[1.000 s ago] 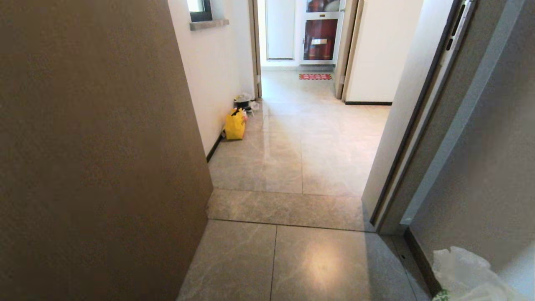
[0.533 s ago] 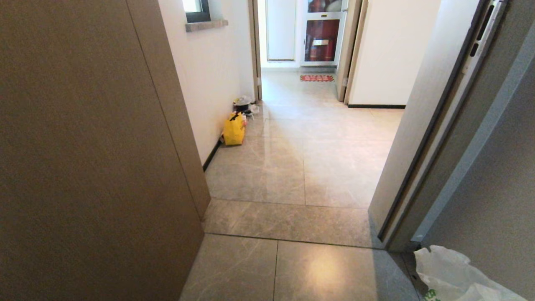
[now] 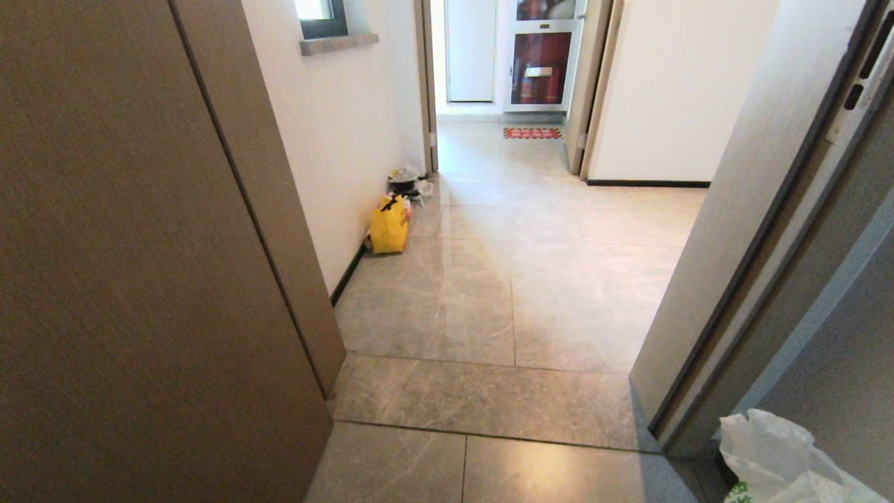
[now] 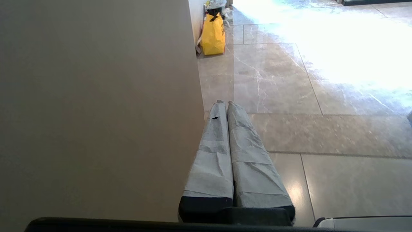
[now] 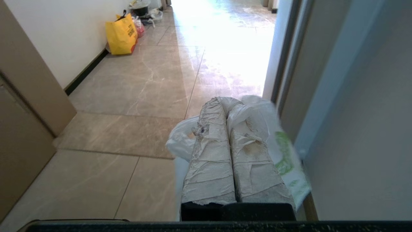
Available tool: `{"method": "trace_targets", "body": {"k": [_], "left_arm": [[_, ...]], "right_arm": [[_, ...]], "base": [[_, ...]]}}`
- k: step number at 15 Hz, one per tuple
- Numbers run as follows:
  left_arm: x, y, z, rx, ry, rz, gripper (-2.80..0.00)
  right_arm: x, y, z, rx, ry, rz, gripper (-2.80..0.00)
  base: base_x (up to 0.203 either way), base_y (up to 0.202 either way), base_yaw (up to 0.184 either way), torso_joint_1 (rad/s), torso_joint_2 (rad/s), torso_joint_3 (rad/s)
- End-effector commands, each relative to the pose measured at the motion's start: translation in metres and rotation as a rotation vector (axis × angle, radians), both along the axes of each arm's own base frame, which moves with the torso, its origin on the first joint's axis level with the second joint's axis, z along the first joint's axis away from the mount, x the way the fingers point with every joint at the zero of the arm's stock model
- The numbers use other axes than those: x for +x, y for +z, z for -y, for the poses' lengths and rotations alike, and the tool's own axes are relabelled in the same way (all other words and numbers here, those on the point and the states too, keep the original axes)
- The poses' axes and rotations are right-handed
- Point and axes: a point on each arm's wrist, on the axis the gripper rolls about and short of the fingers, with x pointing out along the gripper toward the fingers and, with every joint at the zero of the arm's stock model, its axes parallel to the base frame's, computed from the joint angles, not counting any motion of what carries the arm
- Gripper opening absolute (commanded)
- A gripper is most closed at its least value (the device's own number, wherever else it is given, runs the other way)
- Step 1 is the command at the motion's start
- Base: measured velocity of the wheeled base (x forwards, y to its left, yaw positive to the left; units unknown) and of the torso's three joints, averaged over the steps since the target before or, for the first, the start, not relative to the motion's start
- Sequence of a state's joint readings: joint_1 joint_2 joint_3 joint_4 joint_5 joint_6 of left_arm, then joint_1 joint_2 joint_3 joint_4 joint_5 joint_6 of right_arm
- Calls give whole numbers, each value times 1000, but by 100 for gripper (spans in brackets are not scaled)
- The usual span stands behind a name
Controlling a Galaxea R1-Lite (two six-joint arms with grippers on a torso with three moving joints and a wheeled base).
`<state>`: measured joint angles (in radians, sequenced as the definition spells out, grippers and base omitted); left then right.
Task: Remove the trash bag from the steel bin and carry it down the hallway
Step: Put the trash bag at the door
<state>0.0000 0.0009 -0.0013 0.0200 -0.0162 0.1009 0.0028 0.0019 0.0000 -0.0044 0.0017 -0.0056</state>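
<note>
Hallway (image 3: 545, 279) floor of glossy grey-beige marble-look tiles fills the middle of the head view, running away between white walls to an open doorway at the far end. Closest on the robot's left stands a broad brown panel (image 3: 140, 279), its edge reaching forward to the threshold strip; on the right an open grey door (image 3: 803, 265) and its frame lean across the view. Past the far doorway a glass-fronted cabinet (image 3: 539, 66) with red contents stands against the back wall, with a small red mat (image 3: 532, 133) on the floor before it. High on the left wall sits a dark-framed window (image 3: 321, 17) over a stone sill.

Against the left wall, touching the black skirting, stands a yellow bag (image 3: 389, 226). Just beyond it is a small dark bin (image 3: 404, 180) with pale litter around it; no steel bin can be made out.

Low at the right edge of the head view the trash bag (image 3: 775, 454) shows as crumpled white plastic with a little green print. In the right wrist view this bag (image 5: 283, 151) bunches around and under the right pincer (image 5: 227, 103), whose two wrapped fingers (image 5: 212, 154) are pressed together, clenched on the bag's plastic, near the door frame.

The left pincer (image 4: 223, 103) hangs beside the brown panel above the tiles, its two wrapped fingers (image 4: 248, 154) lying flush against each other, with nothing between them.
</note>
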Motion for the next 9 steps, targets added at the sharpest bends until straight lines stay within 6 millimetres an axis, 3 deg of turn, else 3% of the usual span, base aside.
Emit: {"method": "trace_targets", "body": {"k": [1,9], "left_arm": [[0,0,0,0,-1,1,-280],[0,0,0,5,-1,3,-280]], "right_arm": [[0,0,0,-1,0,1,-280],[0,0,0,-1,0,1,-280]], "base": [[189,0,-1,3,2,2],[178,0,0,2,2,2]]}}
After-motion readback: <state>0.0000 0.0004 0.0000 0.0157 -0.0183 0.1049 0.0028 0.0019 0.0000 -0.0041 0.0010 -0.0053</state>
